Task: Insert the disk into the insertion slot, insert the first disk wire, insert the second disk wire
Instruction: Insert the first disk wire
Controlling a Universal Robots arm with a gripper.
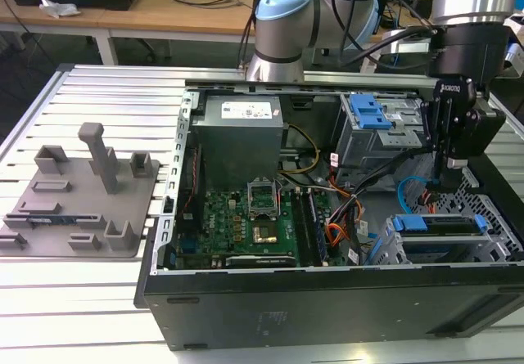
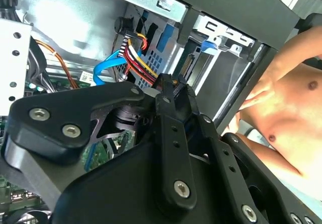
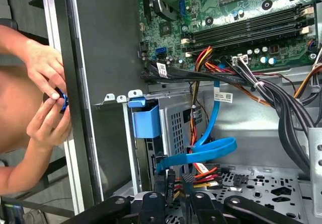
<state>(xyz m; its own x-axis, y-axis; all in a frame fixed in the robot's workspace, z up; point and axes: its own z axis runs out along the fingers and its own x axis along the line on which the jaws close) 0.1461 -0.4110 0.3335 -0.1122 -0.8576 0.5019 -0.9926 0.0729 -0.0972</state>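
My gripper (image 2: 171, 83) hangs low inside an open computer case, its black jaws closed, as far as I can judge, on the end of a red, yellow and black wire (image 2: 137, 63). It is held pointing down toward the drive cage, which I take to be how it meets the back of the drive. A flat blue cable (image 3: 214, 148), probably the other disk wire, loops loose just beside it. In the exterior view the disk (image 1: 438, 223), silver in its bright blue carrier, sits inside the slot (image 1: 386, 249), the perforated grey cage at the case's near corner on the exterior view's right, so it looks seated. Beyond lie the green motherboard (image 1: 246, 217), a grey bay (image 1: 368, 110) with a blue latch, and the power supply (image 1: 241, 135). It and several cables carry white labels whose print I cannot read. A person's hands (image 3: 43, 65) work at the outside of the case wall, pinching something small and blue. A grey fixture (image 1: 74, 196) rests apart on the slatted table (image 1: 98, 94).
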